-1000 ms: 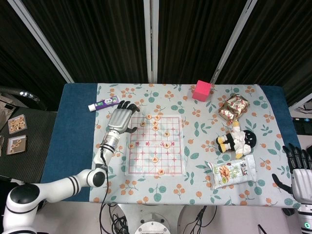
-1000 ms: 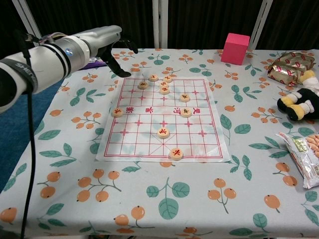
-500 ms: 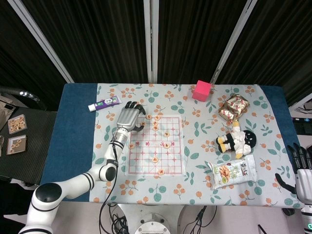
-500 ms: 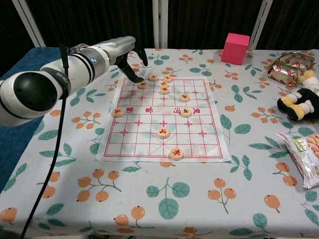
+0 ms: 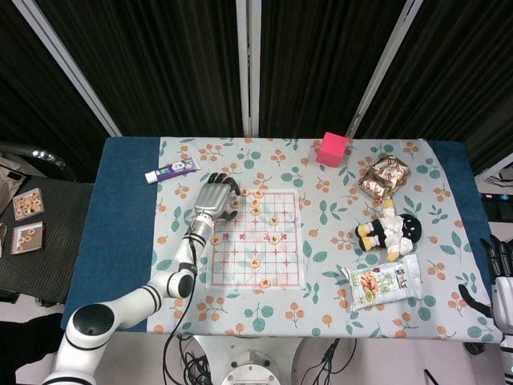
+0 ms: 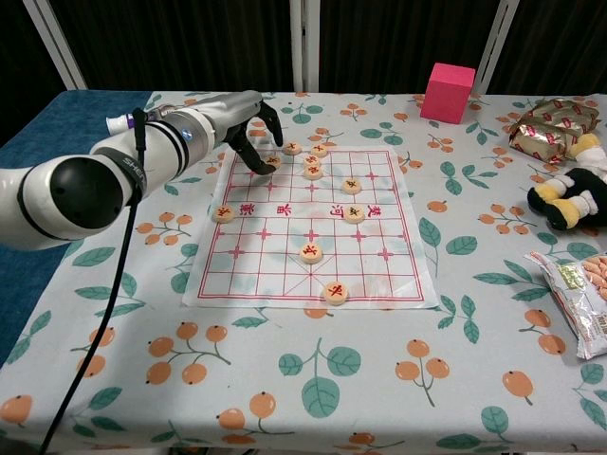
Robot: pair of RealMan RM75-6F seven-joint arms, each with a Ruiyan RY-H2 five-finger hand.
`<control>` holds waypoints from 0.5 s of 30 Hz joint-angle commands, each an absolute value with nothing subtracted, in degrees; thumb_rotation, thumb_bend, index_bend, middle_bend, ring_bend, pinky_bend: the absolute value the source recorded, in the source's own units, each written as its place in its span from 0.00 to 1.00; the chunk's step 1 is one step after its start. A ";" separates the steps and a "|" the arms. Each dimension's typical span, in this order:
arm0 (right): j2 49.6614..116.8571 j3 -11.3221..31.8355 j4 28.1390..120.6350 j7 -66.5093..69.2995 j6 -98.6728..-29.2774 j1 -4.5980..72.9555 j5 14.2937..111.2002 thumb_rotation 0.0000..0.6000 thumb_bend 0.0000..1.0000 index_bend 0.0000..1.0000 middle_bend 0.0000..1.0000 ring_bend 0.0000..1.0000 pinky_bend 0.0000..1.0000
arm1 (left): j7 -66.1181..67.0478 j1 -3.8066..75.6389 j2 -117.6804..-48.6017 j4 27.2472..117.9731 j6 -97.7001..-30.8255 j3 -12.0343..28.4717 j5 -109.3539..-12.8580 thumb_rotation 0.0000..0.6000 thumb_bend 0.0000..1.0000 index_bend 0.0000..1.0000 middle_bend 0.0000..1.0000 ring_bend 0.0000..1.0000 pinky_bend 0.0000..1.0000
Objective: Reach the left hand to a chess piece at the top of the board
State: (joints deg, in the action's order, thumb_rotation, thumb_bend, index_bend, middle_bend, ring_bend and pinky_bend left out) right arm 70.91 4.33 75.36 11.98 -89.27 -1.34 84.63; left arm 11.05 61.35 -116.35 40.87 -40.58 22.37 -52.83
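Note:
The paper chess board (image 5: 240,269) (image 6: 275,256) lies mid-table with several round wooden pieces on it. A cluster of pieces sits along its top edge, among them one at the top left (image 6: 272,162) (image 5: 235,204) and others (image 6: 292,148) (image 6: 320,150). My left hand (image 5: 215,197) (image 6: 245,112) hovers over the board's top left corner. Its fingers (image 6: 258,163) curve down and their tips come right beside the top left piece; nothing is gripped. My right hand (image 5: 500,277) shows at the lower right edge of the head view, fingers spread, holding nothing.
A pink cube (image 5: 331,148) (image 6: 448,92) stands behind the board. A toothpaste tube (image 5: 171,170) lies left of my left hand. On the right are a wrapped snack pack (image 5: 384,176), a plush toy (image 5: 390,231) and a nut bag (image 5: 383,283).
My left hand has moved right and down from beside the board onto its top left corner, fingertips now at the top left piece. My right hand has slid further toward the frame edge.

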 commanded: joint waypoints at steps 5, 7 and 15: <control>70.50 4.49 75.13 12.44 -89.78 -1.72 84.54 1.00 0.17 0.00 0.00 0.00 0.00 | 10.66 62.01 -117.39 37.66 -38.63 22.25 -53.02 1.00 0.29 0.40 0.19 0.05 0.04; 70.44 4.52 74.98 12.62 -89.69 -1.81 84.35 1.00 0.17 0.00 0.00 0.00 0.00 | 10.49 62.05 -117.67 36.79 -38.29 22.30 -52.97 1.00 0.29 0.40 0.19 0.05 0.04; 70.68 4.57 74.41 12.88 -89.09 -1.65 84.19 1.00 0.17 0.00 0.00 0.00 0.00 | 8.73 62.23 -118.38 35.08 -38.02 22.76 -53.75 1.00 0.31 0.42 0.19 0.05 0.04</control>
State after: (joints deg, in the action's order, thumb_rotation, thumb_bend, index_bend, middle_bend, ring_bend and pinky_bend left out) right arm 70.65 4.56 74.44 12.88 -89.14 -1.68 84.21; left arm 8.85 62.15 -118.33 35.16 -38.02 22.70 -53.63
